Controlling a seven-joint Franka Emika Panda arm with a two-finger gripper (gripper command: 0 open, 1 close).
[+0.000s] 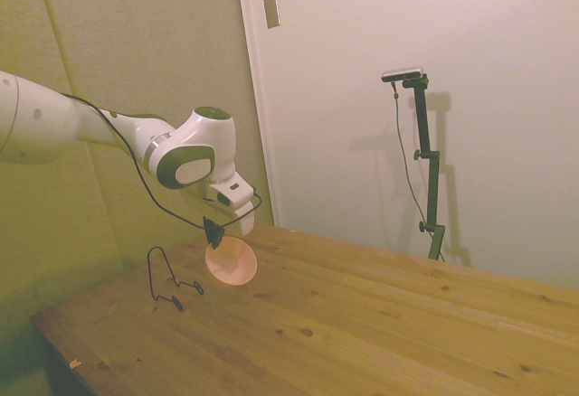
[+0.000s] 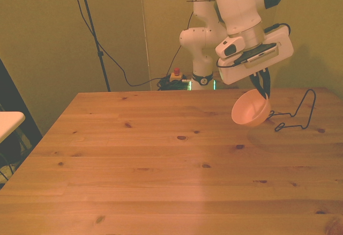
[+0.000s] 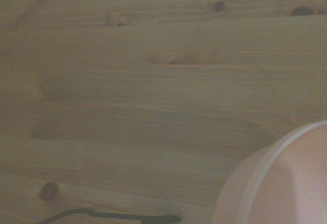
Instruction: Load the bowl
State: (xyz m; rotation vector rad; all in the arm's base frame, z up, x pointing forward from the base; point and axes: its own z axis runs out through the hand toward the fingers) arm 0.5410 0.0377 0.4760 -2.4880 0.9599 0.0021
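The bowl, pinched by its rim in the gripper and tilted, could be knocked loose against the rack.

The light is dim and warm, with a yellow-green tint. The side view looks hazy, and soft shadows fall on its wall. The wrist view is blurred throughout.

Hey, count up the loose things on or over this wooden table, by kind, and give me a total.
Small pale salmon-pink plastic bowl, held tilted above the table in the gripper: 1
Thin black wire rack, standing on the wooden table: 1
Total: 2
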